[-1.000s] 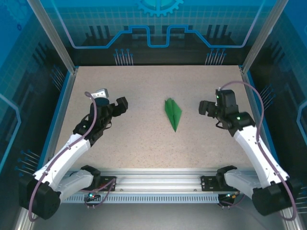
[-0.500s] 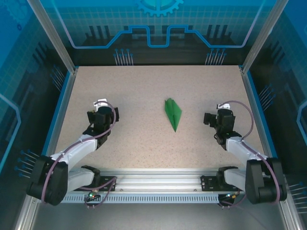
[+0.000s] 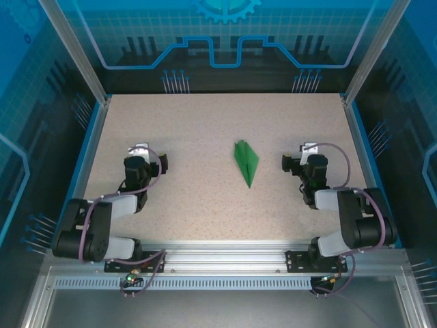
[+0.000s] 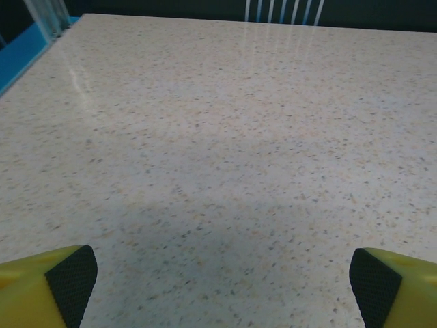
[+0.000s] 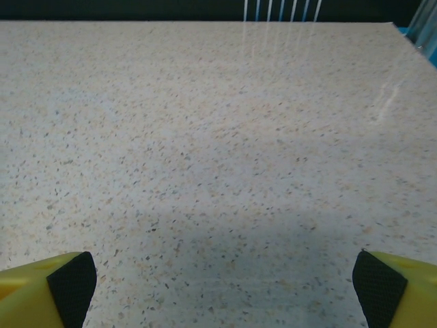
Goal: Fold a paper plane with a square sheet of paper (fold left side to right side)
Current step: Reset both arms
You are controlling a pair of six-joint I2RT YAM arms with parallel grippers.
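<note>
paper plane [image 3: 246, 162] — long axis far-to-near, slim tip nearward

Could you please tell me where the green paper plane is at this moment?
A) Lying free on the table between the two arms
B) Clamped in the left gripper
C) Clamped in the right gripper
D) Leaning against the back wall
A: the paper plane lies flat on the speckled table, apart from the left gripper and the right gripper, both of which are open with nothing between their fingers.
</note>
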